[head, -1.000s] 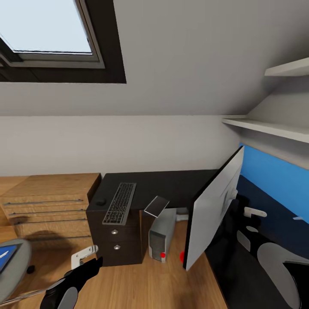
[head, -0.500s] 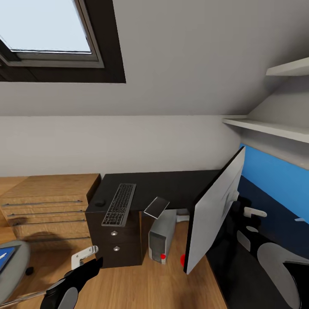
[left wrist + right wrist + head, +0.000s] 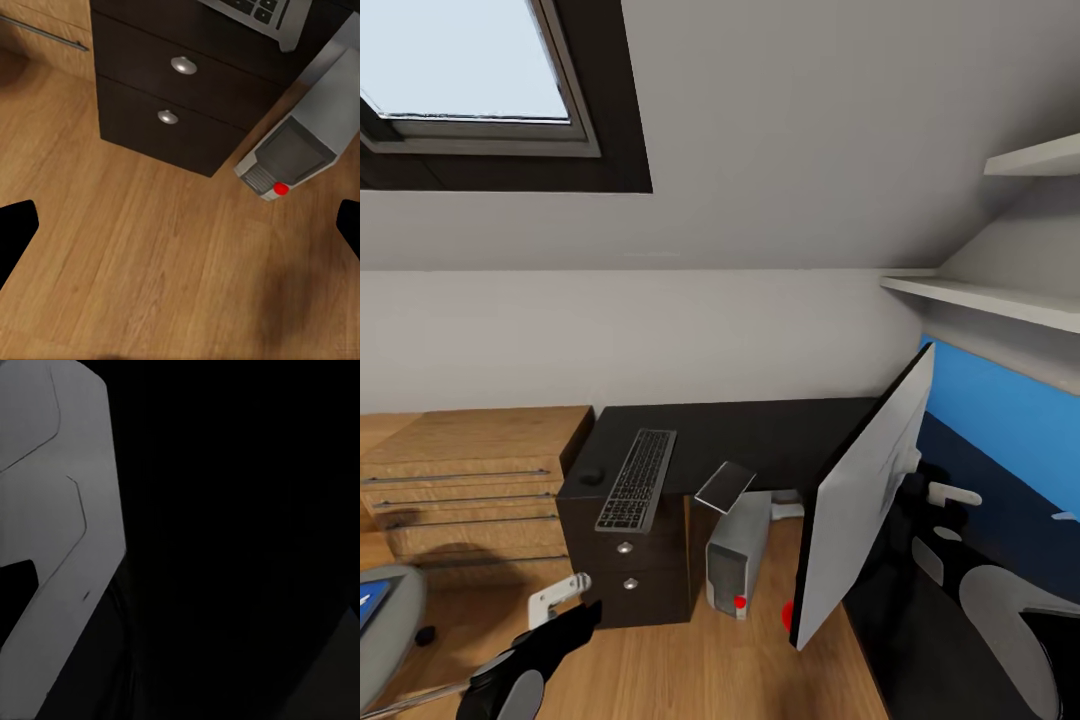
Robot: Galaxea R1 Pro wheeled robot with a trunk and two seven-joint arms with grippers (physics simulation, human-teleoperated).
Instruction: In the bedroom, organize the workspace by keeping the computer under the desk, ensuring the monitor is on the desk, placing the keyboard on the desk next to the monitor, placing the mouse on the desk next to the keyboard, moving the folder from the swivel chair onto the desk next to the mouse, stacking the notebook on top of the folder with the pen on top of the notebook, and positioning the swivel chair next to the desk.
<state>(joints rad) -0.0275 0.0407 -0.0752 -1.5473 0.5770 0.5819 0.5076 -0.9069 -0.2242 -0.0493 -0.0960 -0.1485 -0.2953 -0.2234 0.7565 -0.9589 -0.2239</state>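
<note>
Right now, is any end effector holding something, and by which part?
The left end effector is open over bare floor and holds nothing. For the right one, the dark wrist view does not let me tell.

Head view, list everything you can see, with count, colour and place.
desk: one, black top, against the wall
keyboard: one, black, on the desk above the drawers
mouse: one, black, beside the keyboard
monitor: one, grey back showing, on the desk's near part
computer: one, silver-grey, on the floor under the desk
drawer unit: one, light wood, beside the desk
swivel chair: one, grey, frame edge
shelves: two, white, on the wall
skylight: one, overhead
left gripper: one, fingers apart, over the floor
</note>
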